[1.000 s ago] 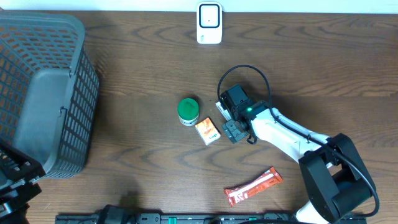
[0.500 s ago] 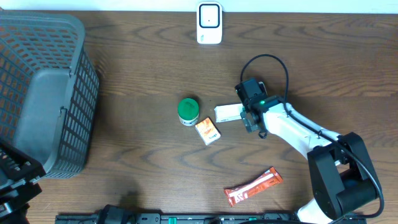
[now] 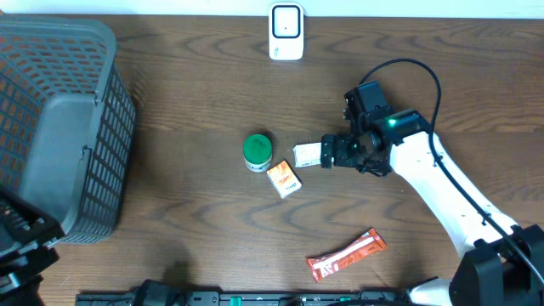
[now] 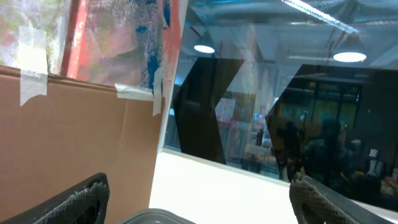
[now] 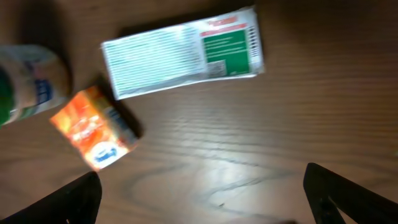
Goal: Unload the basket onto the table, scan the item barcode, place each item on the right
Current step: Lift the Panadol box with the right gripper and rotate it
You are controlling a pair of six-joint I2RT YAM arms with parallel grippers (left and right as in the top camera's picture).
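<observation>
Jaws on the left gripper (image 4: 199,202) are standing wide apart with nothing between them, at the near left corner, facing a cardboard sheet and dark window panes. A red sachet (image 3: 346,255) is lying on the table (image 3: 187,85) toward the near right. Further in, an orange box (image 3: 284,179) is resting at a slant, with a green-lidded jar (image 3: 257,151) standing just beyond its left end. The white packet (image 3: 308,155) is lying flat just right of the jar, its printed face up. The right gripper (image 3: 326,153) is hovering at the packet's right end, jaws spread fully and gripping nothing; the packet is lying clear of both fingers. A grey basket (image 3: 119,102) is occupying the left side. The scanner (image 3: 286,31) is standing at the far edge.
</observation>
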